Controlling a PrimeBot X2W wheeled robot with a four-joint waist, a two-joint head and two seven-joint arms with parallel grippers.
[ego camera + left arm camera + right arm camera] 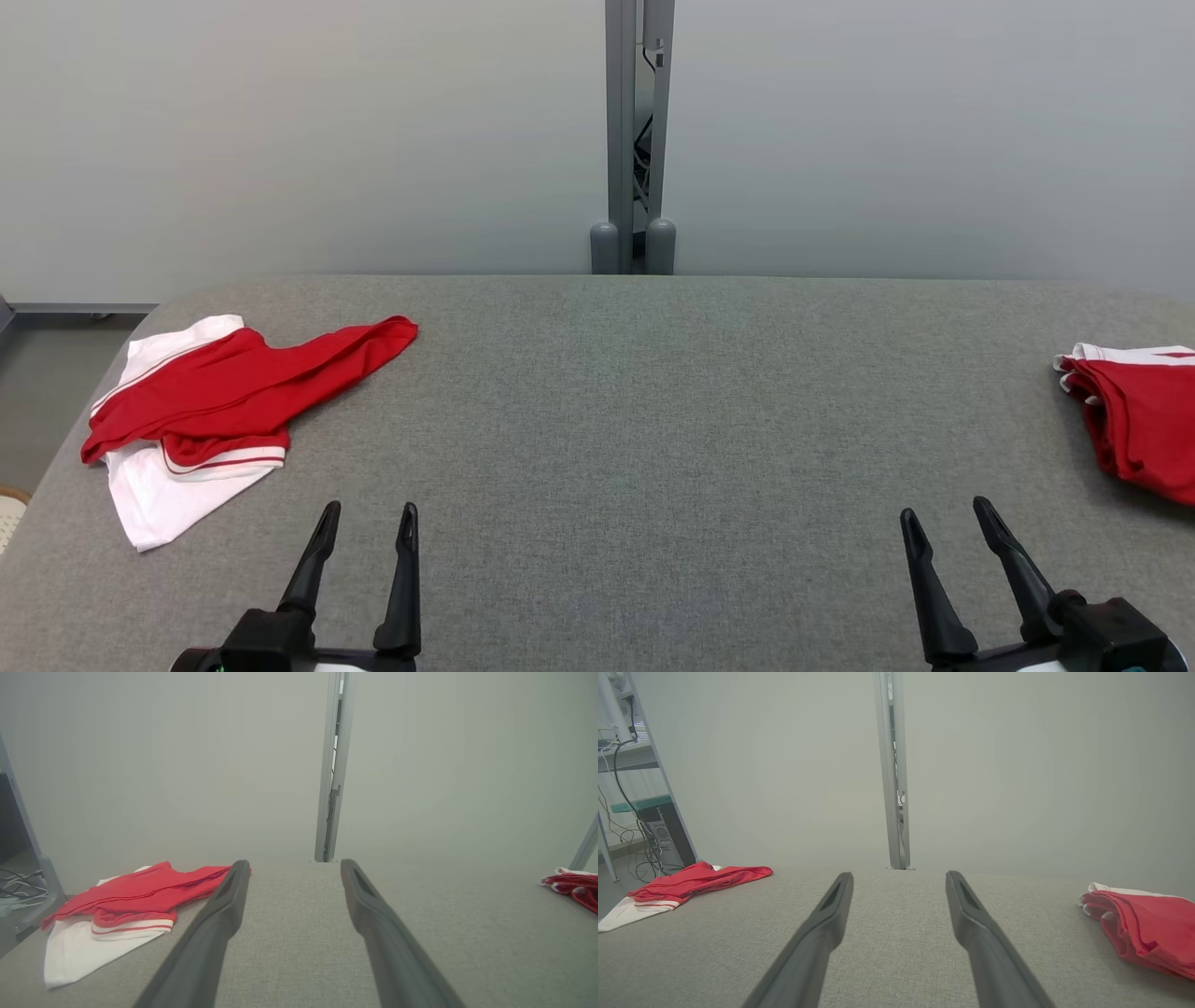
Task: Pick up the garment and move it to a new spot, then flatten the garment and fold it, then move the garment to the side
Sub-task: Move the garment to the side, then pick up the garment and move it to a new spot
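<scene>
Presumably start pose: left claw [370, 511] and right claw [945, 510] spread, empty. Crumpled garment [215, 401] lies left on tabletop [653, 420], untouched; folded pile [1139, 420] parked right, leaving centre for flattening.

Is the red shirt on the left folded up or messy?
Messy: the garment lies rumpled on the table, red layers bunched over white.
</scene>
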